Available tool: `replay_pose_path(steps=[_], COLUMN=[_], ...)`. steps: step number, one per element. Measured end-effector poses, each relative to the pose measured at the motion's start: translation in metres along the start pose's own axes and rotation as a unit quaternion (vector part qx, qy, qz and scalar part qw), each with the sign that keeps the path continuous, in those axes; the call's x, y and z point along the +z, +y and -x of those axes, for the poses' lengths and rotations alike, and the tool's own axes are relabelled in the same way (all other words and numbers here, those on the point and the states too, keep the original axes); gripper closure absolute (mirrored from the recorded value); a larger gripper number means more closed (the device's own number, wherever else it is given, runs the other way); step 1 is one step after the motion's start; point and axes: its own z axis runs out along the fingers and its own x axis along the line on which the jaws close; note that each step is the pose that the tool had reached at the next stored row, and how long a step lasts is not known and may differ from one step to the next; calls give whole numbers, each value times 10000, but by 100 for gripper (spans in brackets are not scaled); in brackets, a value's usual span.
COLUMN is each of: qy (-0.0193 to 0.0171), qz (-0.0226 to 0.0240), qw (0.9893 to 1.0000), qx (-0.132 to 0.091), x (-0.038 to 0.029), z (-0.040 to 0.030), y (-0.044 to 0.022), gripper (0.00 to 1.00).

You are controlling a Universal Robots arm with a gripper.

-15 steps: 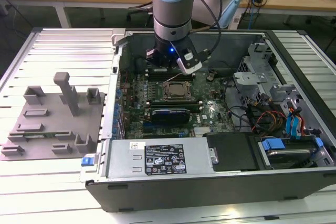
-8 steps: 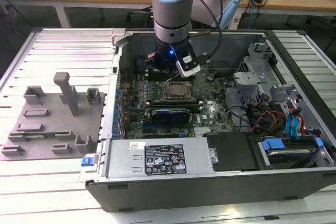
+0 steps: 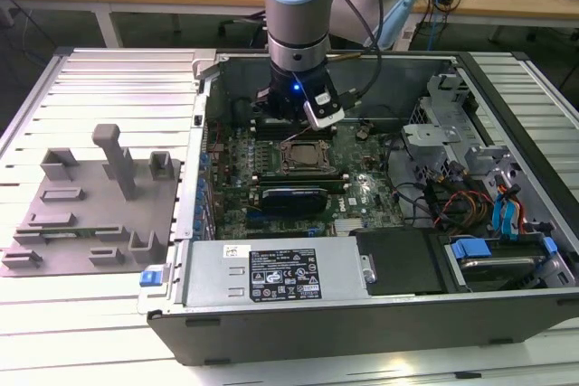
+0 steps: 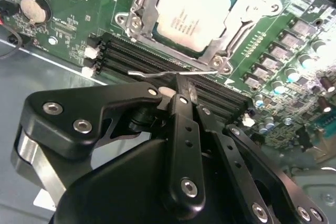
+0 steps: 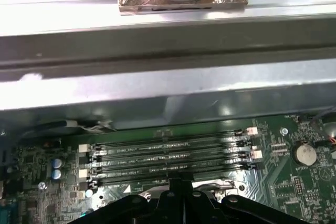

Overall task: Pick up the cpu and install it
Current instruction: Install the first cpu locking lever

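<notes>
- The cpu point(image 4: 195, 15) lay seated inside the socket point(image 4: 140, 4).
- The gripper point(image 4: 179, 86) hung just beside the socket, fingers together and holding nothing, tips near the socket's wire lever point(image 4: 149, 74) (contact could not be confirmed).
- Judged step: securing, placement apparently complete. The next move called for controlled pressure on that lever.

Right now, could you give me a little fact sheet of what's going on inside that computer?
setting: open computer case, arm reaching into it
gripper: shut, tips next to the thin wire lever of the socket
cpu: lying in the socket on the green motherboard, metal frame around its edges
grey tray: outside the case, on the exterior view's left
task state: cpu already in the socket, not in the gripper
</notes>
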Motion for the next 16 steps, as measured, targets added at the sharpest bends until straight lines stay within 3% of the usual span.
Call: replay_pose_path(steps=[2, 7, 16], qy=[-9, -10, -30], qz=[-46, -56, -96], qw=[10000, 10000, 9999], qx=[25, 51, 135], x=[18, 54, 107], z=[56, 108, 131], y=[6, 30, 79], gripper=[89, 89, 89])
